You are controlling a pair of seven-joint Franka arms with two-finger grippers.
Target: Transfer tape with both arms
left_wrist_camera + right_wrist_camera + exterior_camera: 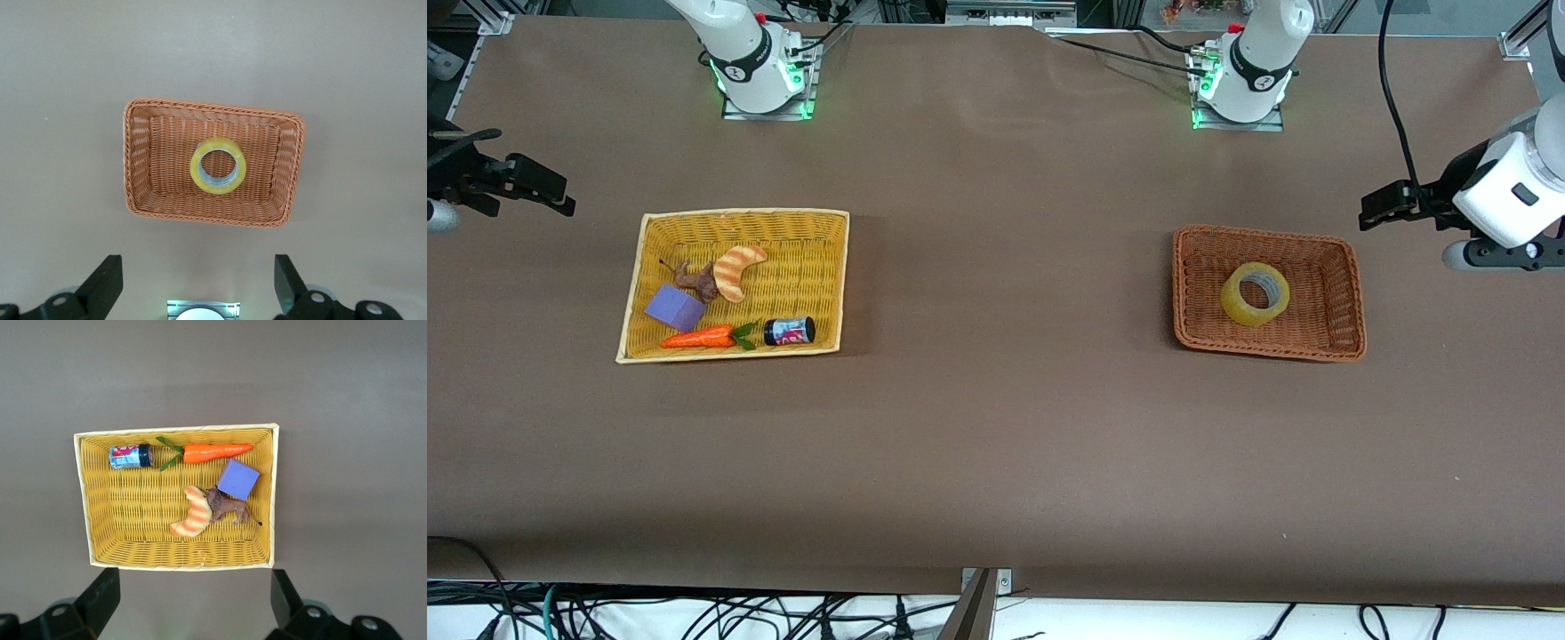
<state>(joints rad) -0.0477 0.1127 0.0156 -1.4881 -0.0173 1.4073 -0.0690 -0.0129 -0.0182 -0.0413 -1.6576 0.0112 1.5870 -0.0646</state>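
Note:
The tape [1255,293], a yellowish roll with a grey-rimmed hole, lies in the orange-brown wicker basket [1267,238] toward the left arm's end of the table. In the left wrist view the tape [218,166] shows in the middle of that basket [213,108]. My left gripper [1374,212] hangs high up at that end, open and empty [197,287]. My right gripper [556,194] hangs high at the right arm's end, open and empty [193,597], with the yellow basket [175,429] below it.
The yellow basket [738,216] holds a croissant [738,269], a purple cube [675,308], a carrot [698,338], a brown toy animal [696,279] and a small black can with a pink label [789,332]. Bare brown table [1005,284] lies between the baskets.

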